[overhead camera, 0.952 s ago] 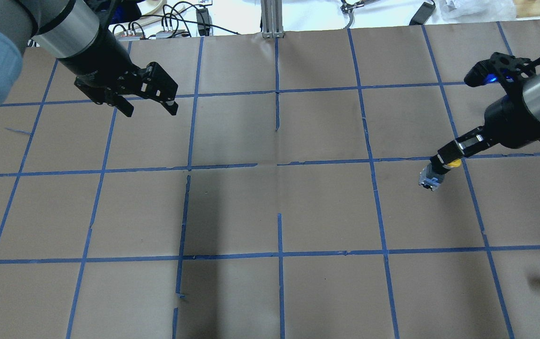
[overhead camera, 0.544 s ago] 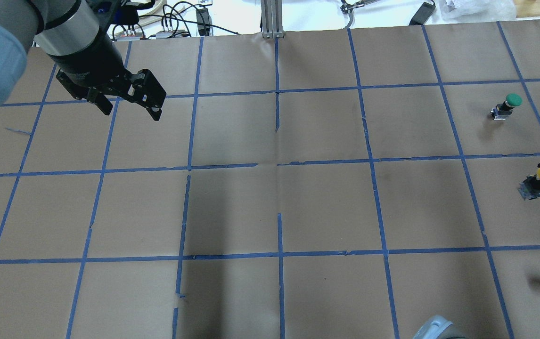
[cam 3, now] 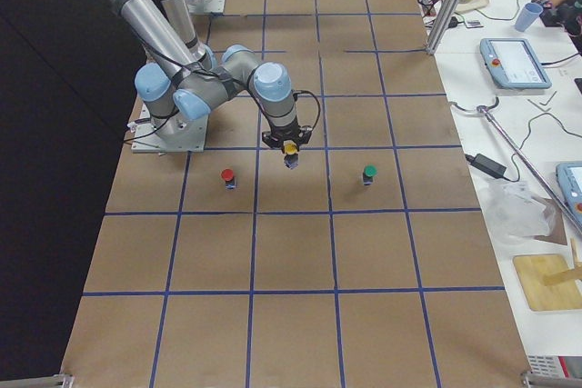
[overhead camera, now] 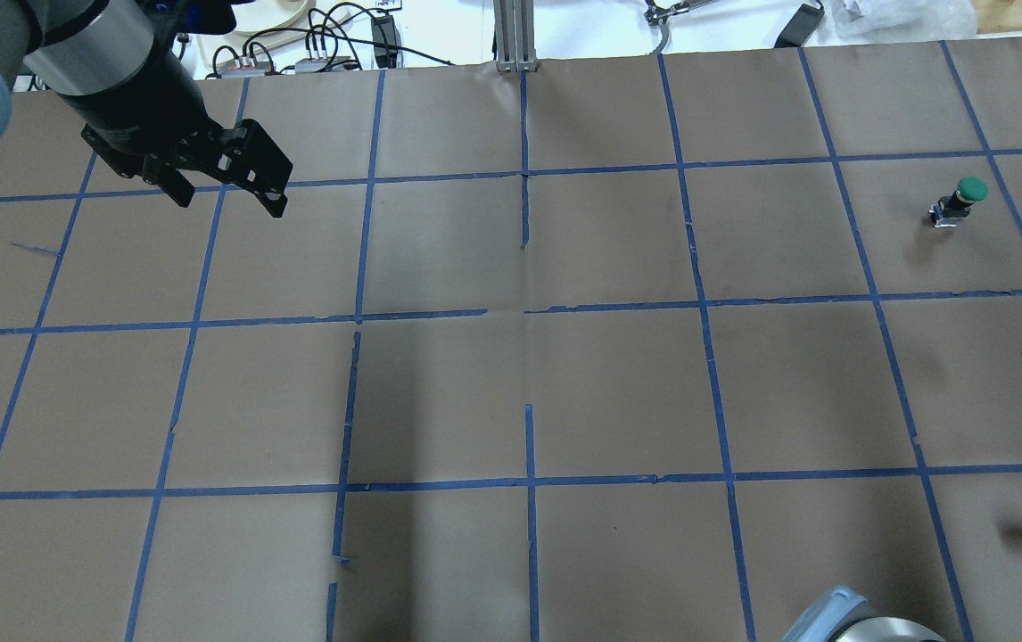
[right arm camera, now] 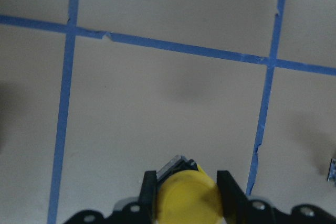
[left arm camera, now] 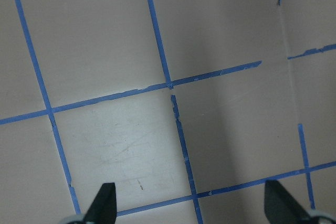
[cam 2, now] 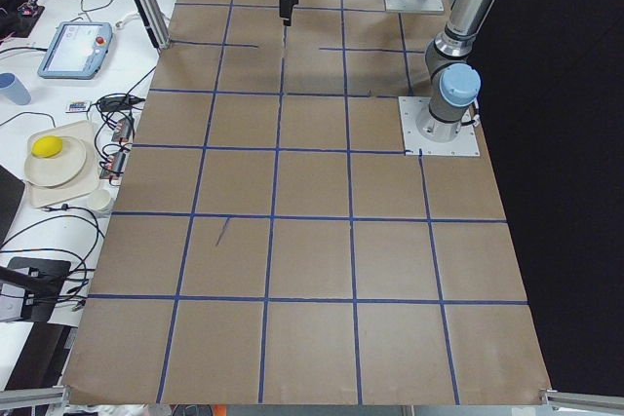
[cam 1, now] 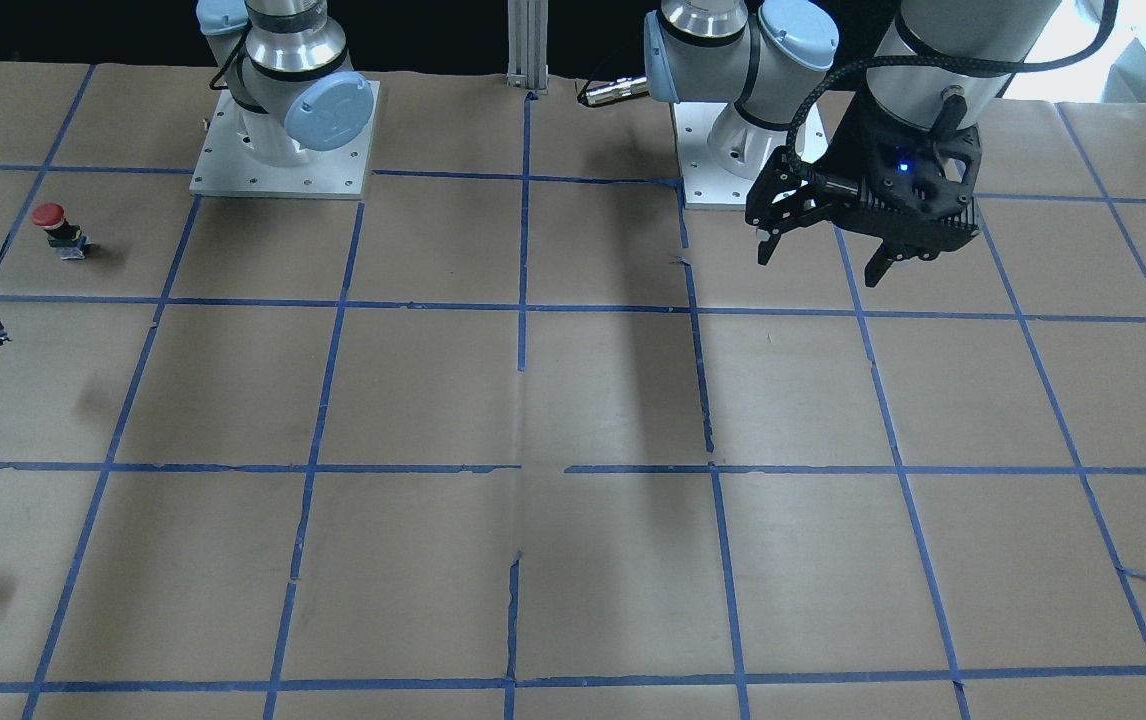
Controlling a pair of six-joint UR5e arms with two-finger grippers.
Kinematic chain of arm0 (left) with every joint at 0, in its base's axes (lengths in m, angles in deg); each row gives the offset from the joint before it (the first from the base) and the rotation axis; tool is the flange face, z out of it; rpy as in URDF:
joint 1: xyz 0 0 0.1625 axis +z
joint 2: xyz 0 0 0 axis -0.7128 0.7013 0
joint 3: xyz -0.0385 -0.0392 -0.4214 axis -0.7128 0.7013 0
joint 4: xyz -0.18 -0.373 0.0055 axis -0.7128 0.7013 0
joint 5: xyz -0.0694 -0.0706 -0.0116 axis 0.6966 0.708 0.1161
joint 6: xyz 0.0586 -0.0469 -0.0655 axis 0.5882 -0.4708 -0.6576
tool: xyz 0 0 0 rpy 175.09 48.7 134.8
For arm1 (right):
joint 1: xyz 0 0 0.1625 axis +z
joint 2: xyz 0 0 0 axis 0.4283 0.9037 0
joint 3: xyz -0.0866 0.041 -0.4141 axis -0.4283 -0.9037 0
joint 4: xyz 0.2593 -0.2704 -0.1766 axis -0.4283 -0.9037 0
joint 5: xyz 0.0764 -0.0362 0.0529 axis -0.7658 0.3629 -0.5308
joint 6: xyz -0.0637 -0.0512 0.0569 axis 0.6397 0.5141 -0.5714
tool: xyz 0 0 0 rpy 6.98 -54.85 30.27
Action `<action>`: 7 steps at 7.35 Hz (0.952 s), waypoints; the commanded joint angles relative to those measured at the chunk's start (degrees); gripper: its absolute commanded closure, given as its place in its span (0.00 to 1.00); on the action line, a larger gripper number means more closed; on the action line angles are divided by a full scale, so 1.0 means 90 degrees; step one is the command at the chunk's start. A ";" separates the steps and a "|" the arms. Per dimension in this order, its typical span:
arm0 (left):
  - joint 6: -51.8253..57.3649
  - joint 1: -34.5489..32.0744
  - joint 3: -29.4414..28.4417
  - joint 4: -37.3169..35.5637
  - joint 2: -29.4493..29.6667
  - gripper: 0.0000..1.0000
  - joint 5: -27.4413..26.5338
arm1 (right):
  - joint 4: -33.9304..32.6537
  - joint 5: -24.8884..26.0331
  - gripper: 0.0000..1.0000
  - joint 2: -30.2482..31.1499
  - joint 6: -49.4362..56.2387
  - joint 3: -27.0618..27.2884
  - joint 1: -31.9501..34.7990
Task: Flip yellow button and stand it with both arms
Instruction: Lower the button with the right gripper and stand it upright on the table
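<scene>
At the table's [cam 1: 573, 400] right-hand edge, the right gripper [right arm camera: 186, 178] is clamped on the yellow button [right arm camera: 186, 201], held clear of the surface. Its long axis runs steeply downward, with the cap up between the fingers [right arm camera: 149, 192] and the body toward the table. The left gripper [cam 1: 818, 268] hangs spread and empty, well apart.

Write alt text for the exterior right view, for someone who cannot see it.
The right arm's gripper holds the yellow button by its cap above a brown table gridded with blue tape. The button hangs between a red button and a green button, both standing on the table.
</scene>
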 commanded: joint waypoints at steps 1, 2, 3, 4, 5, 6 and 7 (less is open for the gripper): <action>0.0008 0.0010 -0.0004 -0.0009 -0.0016 0.00 0.0016 | -0.0012 -0.0052 0.84 -0.0388 0.1862 0.0005 -0.0334; 0.0027 0.0000 -0.0004 -0.0018 -0.0007 0.00 -0.0041 | -0.0021 -0.0052 0.83 -0.0815 0.2562 -0.0044 -0.0404; 0.0018 0.0000 -0.0004 -0.0018 0.0003 0.00 -0.0023 | -0.0012 -0.0178 0.83 -0.1090 0.2752 -0.0141 -0.0443; 0.0018 0.0000 -0.0004 -0.0018 -0.0006 0.00 -0.0003 | 0.0056 -0.0431 0.82 -0.1247 0.2841 -0.0306 -0.0453; 0.0018 0.0000 -0.0004 -0.0018 0.0003 0.00 -0.0013 | 0.0066 -0.0462 0.73 -0.1433 0.2832 -0.0366 -0.0454; 0.0018 0.0000 -0.0004 -0.0018 0.0003 0.00 -0.0003 | 0.0047 -0.0443 0.36 -0.1512 0.2755 -0.0376 -0.0454; 0.0018 0.0010 -0.0004 -0.0018 0.0013 0.00 -0.0013 | 0.0008 -0.0511 0.25 -0.1522 0.2706 -0.0376 -0.0454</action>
